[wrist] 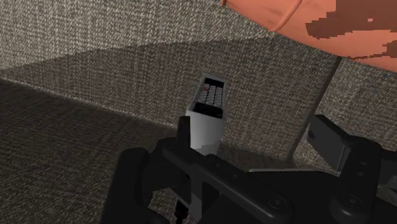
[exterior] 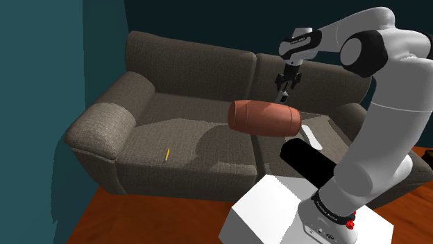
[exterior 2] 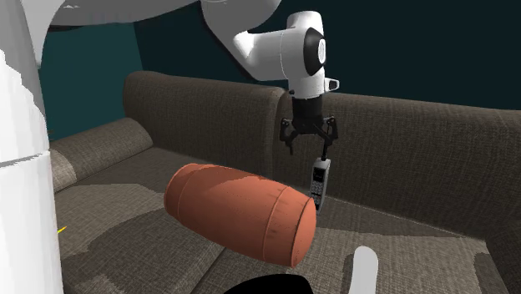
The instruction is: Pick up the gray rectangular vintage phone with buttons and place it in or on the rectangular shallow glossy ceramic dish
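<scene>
While its two black fingers (wrist: 329,145) stand wide apart, the gripper (exterior 2: 308,147) points down over the sofa (exterior: 173,132), close in front of the backrest. The grey phone (exterior 2: 319,180) hangs upright just below it, and lies against one finger alone. In the wrist view the other finger is well clear of the phone, so nothing clasps it from both sides. That view also shows rows of small buttons on the phone's dark far end and a plain light-grey body nearer the hand. I cannot tell whether the phone's lower end touches the cushions.

Just beside the phone, towards the second exterior view's left, a reddish-brown barrel (exterior 2: 242,213) lies on its side across the seat. In the shoulder view it sits between the gripper and the camera. Next to the barrel, on the seat, is a white object (exterior: 311,135), beside a separate black cylinder; what it is I cannot tell. Well apart, on the other seat cushion, lies a thin yellow sliver (exterior: 167,154). The sofa is covered in grey-brown woven cloth and stands on a reddish wooden floor (exterior: 139,215) against a teal wall (exterior: 41,83). The white stand (exterior: 267,208) is at the shoulder view's lower right.
</scene>
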